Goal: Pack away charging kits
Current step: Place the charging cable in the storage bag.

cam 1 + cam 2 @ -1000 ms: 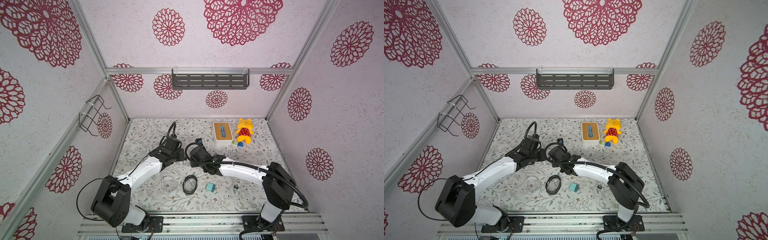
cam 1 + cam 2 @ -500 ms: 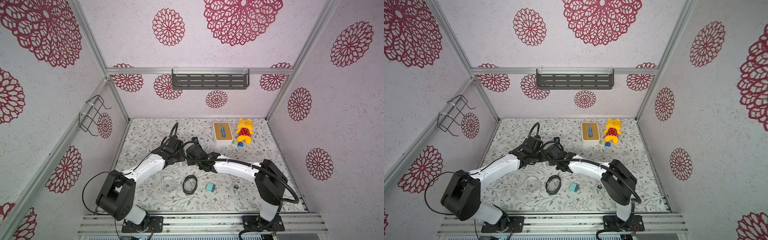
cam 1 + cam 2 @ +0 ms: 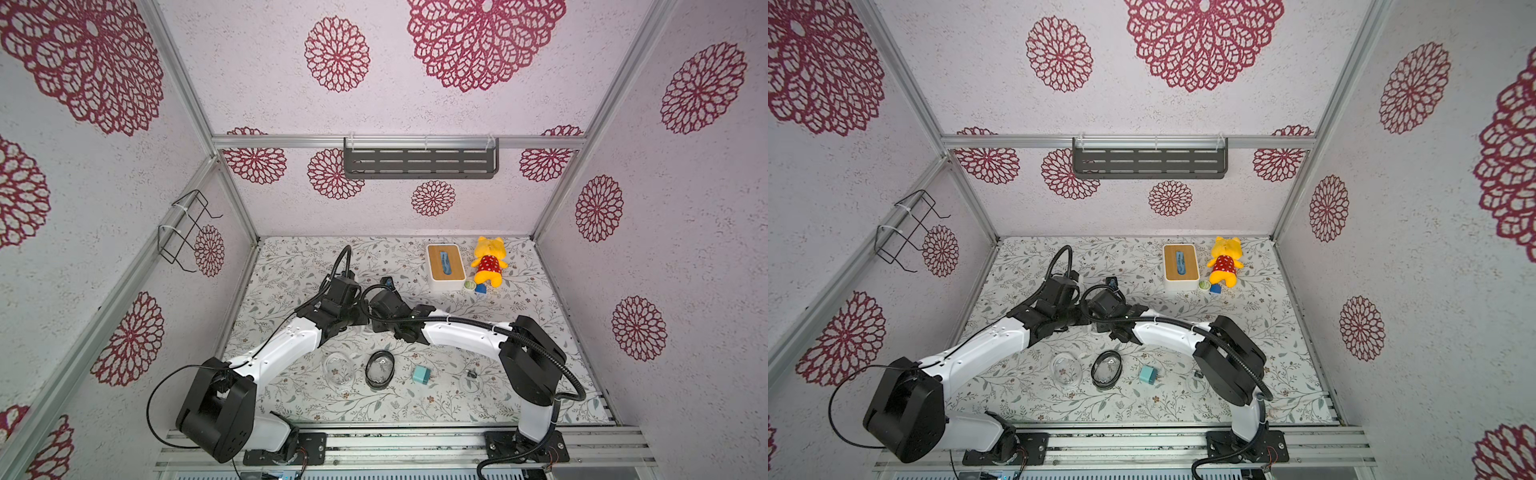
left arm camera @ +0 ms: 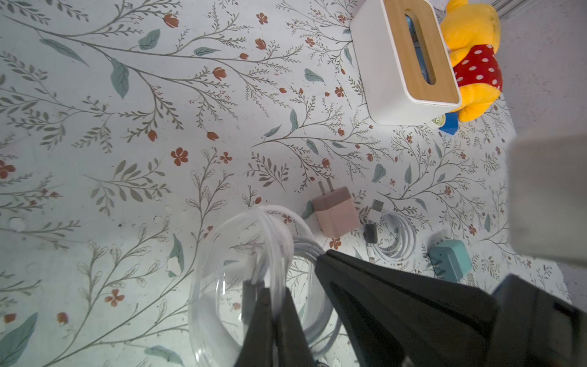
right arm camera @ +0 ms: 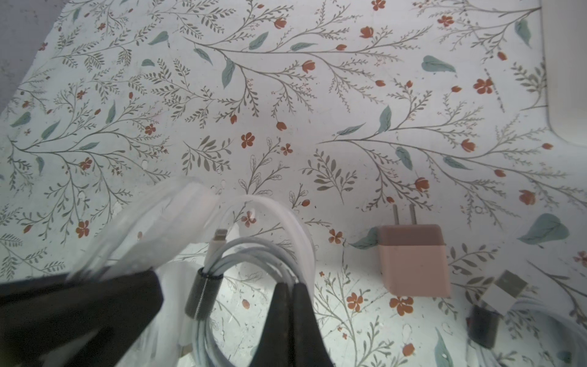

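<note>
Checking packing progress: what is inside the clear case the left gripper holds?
The coiled white cable, pinched by the right gripper, lies partly within the clear case; left gripper clamps its rim. Nothing else shows; grippers hide the rest.

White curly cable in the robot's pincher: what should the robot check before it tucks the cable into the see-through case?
1. Right gripper shut on the white coiled cable: ok.
2. Left gripper shut on the rim of the clear oval plastic case: ok.
3. Dark strap wrapped round the coil: ok.
4. Coil fully inside the case: cannot tell; it overlaps the rim in the left wrist view.
5. Pink cube plug charger packed: not ok; it lies on the floral table, outside the case.
</note>
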